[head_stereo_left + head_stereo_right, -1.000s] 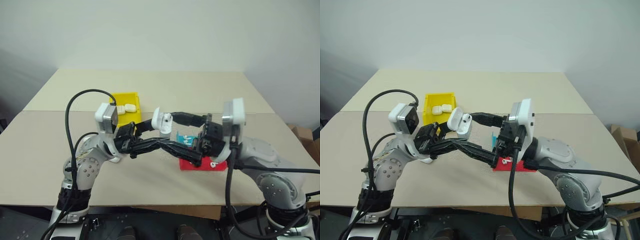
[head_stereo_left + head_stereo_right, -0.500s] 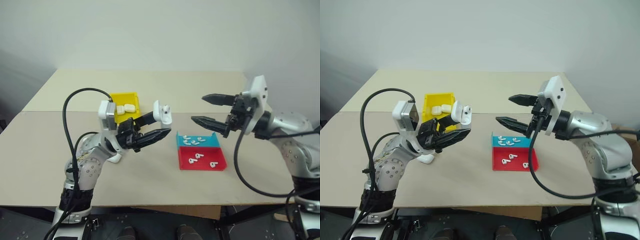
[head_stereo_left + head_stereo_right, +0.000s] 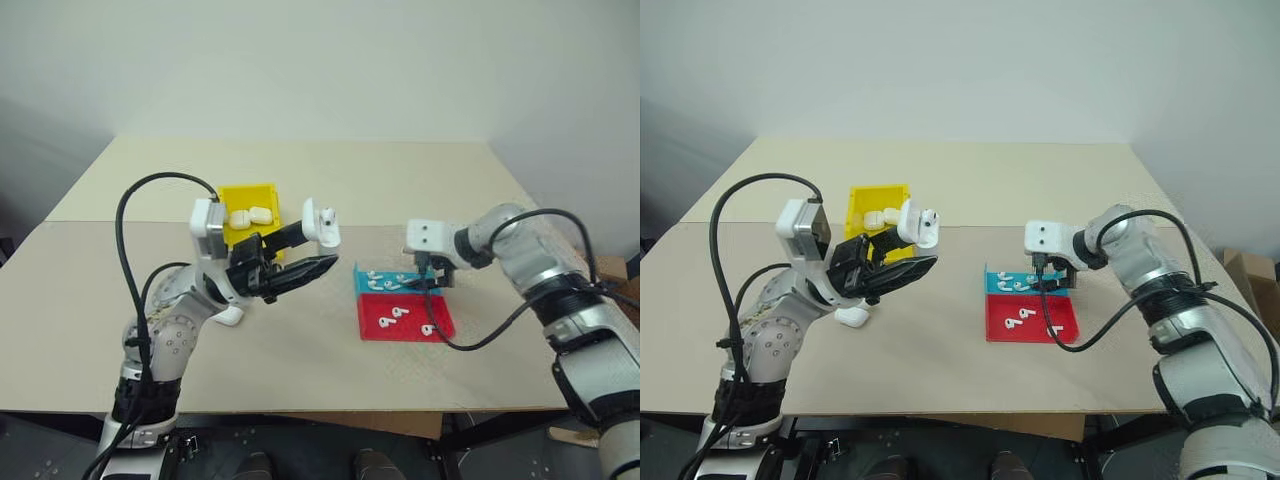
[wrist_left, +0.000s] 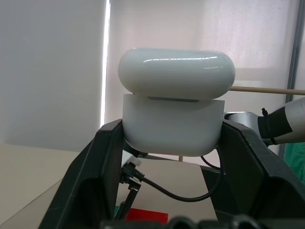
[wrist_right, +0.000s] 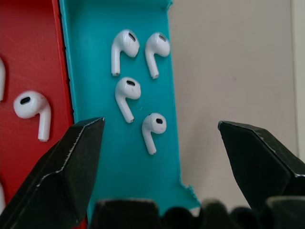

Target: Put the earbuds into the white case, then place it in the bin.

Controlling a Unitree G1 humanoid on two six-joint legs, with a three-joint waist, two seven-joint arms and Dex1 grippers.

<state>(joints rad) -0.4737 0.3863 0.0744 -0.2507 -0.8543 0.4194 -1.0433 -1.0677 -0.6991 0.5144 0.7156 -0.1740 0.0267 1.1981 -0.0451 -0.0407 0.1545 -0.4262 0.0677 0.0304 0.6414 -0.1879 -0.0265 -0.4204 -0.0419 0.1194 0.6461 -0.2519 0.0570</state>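
the left gripper is clenched on the glossy white case, lid up. the right gripper, fingers spread, hangs over four tiny white earbuds in the shallow blue tray; the yellow plastic bin sits just beyond the left gripper.

txt: none legible | labels/brands/nos: none | signs: none

the red tray is cut off at the frame edge.
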